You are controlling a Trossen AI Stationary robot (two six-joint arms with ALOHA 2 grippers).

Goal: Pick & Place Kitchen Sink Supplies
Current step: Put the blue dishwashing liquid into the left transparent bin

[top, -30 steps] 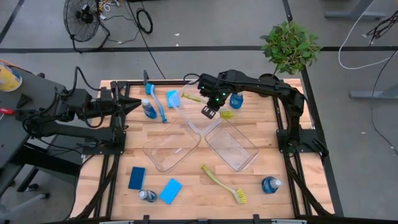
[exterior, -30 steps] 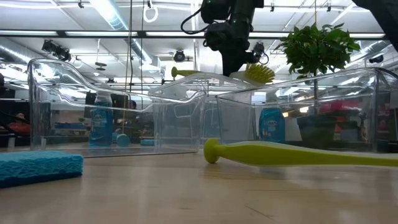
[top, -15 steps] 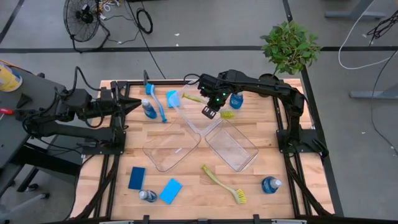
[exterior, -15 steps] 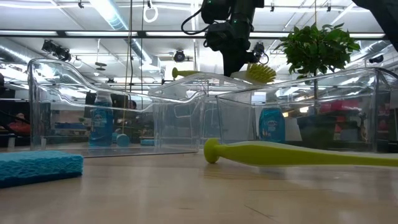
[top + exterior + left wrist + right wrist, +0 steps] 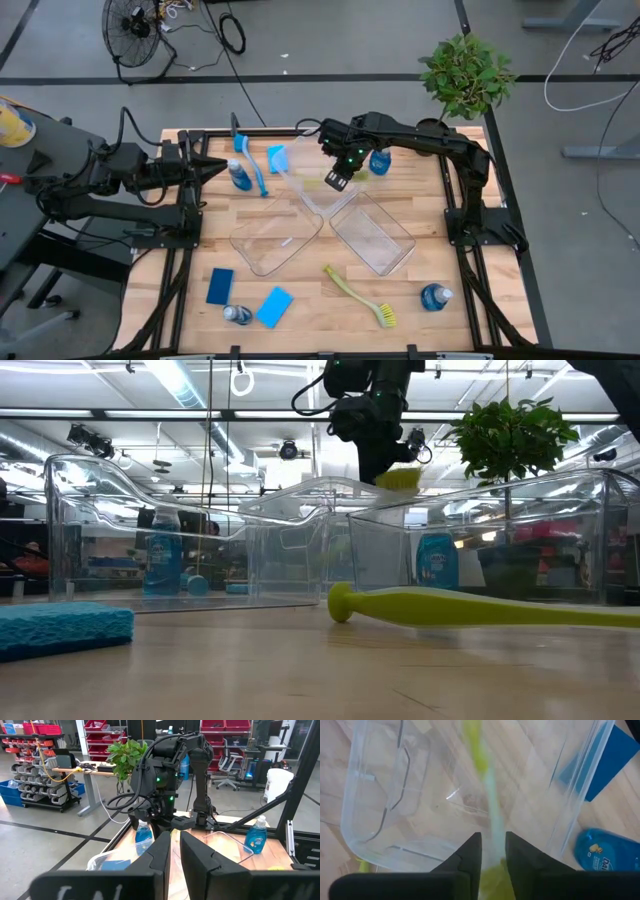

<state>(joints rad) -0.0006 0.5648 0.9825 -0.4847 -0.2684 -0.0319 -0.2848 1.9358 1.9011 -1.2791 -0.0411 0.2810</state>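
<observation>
My right gripper (image 5: 338,180) hangs over the far middle of the table, above the far ends of two clear bins, and has just let go of a yellow-green dish brush (image 5: 357,174). In the low view the brush head (image 5: 400,479) shows beside the fingers. My left gripper (image 5: 216,170) waits shut at the table's left edge, next to a blue-liquid bottle (image 5: 240,177) and a blue brush (image 5: 252,162). A second yellow-green brush (image 5: 360,297) lies flat near the front edge. My right gripper has just released the yellow-green brush's handle (image 5: 491,832) from between its two fingers, close to the head, coming from above and pointing down. The brush is falling. Its handle (image 5: 479,755) runs out ahead of the fingers over a clear bin and shows blurred.
Two clear bins (image 5: 275,235) (image 5: 372,232) lie at the table's middle. Sponges (image 5: 277,157) (image 5: 219,285) (image 5: 274,307) and bottles (image 5: 379,160) (image 5: 435,296) (image 5: 233,313) are spread around them. A potted plant (image 5: 465,75) stands beyond the far right corner.
The brush has left my right gripper and is falling. Its handle end, which stuck out toward the table's far left, no longer shows there, and its head has drawn in close to the fingers. The gripper itself has hardly shifted but has opened a little.
</observation>
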